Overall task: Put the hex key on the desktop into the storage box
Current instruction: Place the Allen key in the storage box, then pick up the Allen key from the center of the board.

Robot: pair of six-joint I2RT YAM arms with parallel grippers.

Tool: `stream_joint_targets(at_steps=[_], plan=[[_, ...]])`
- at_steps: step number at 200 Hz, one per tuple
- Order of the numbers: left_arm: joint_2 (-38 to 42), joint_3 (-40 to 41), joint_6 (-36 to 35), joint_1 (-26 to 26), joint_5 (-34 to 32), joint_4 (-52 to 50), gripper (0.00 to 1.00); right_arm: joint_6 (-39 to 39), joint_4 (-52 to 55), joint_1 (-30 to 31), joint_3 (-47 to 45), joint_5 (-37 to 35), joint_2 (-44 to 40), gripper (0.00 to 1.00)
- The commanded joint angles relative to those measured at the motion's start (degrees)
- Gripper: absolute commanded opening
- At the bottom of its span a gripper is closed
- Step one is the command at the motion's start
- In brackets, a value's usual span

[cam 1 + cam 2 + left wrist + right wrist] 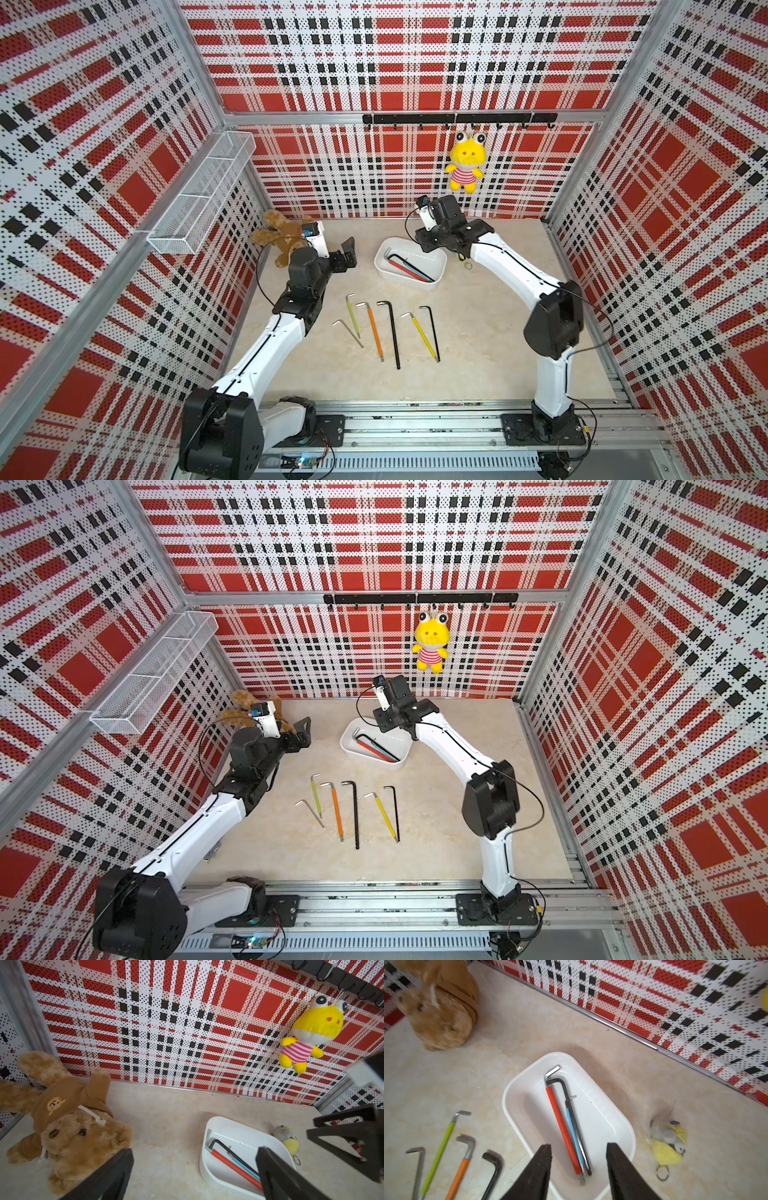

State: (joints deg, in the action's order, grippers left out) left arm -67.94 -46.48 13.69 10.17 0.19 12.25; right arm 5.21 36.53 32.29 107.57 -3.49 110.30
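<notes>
Two jaws of the right gripper (579, 1145) stand apart, gripping nothing, directly above the storage box (533, 1109). Inside the box lie a red-sleeved hex key (562, 1126), a blue-sleeved key (571, 1124) and a black key (564, 1087).

Beside the box, toward the teddy bear (278, 241), the left gripper (194, 1149) hangs spread and empty.

On the desktop (529, 1032), on the box's side nearest the arm bases, six wait:
- silver key (351, 334)
- green key (353, 318)
- orange key (375, 332)
- long black key (393, 336)
- yellow key (423, 336)
- short black key (434, 334)

Roughly a third looks done.
</notes>
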Motion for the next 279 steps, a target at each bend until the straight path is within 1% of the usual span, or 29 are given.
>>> stream_joint_targets(at_steps=[1, 29, 55, 81, 102, 127, 164, 189, 192, 198, 279], plan=[[0.37, -1.86, 0.19, 0.28, 1.49, -0.07, 0.99, 6.03, 3.67, 0.90, -7.70, -4.02, -6.29, 0.52], [-0.18, -2.36, 0.34, 0.46, 2.34, -0.12, 0.99, 11.76, 8.24, 1.42, -17.47, -5.16, -12.87, 0.53], [-0.83, -2.74, 0.37, 0.45, 2.98, -0.36, 0.99, 19.13, 12.85, 2.04, -23.30, -1.55, -15.32, 0.52], [-1.04, -2.89, 0.35, 0.58, 3.16, -0.45, 0.99, 23.47, 15.95, 4.62, -26.22, -1.87, -13.33, 0.51], [-0.82, -2.60, 0.37, 0.67, 2.81, -0.48, 0.99, 25.72, 15.71, 6.64, -28.38, -1.68, -10.06, 0.51], [-0.55, -2.42, 0.20, 0.83, 2.41, -0.75, 0.99, 26.08, 12.92, 8.52, -29.35, -0.28, -6.60, 0.52], [-0.46, -2.56, -0.25, 1.20, 1.81, -1.48, 0.99, 26.08, 12.95, 10.31, -28.18, -0.29, -1.08, 0.52], [-0.41, -2.39, -0.42, 1.41, 1.36, -1.53, 0.99, 26.08, 12.89, 10.76, -29.32, -0.29, 0.35, 0.52], [-0.44, -2.47, -0.42, 1.38, 1.39, -1.53, 0.99, 28.54, 11.17, 10.77, -29.33, 1.38, 0.50, 0.50], [-0.44, -2.41, -0.42, 1.49, 1.34, -1.53, 0.99, 29.02, 10.84, 10.92, -29.43, 1.22, 0.82, 0.49], [0.16, -2.34, -0.59, 1.63, 1.04, -1.78, 0.99, 29.15, 10.95, 12.22, -28.29, 1.03, 4.16, 0.49]])
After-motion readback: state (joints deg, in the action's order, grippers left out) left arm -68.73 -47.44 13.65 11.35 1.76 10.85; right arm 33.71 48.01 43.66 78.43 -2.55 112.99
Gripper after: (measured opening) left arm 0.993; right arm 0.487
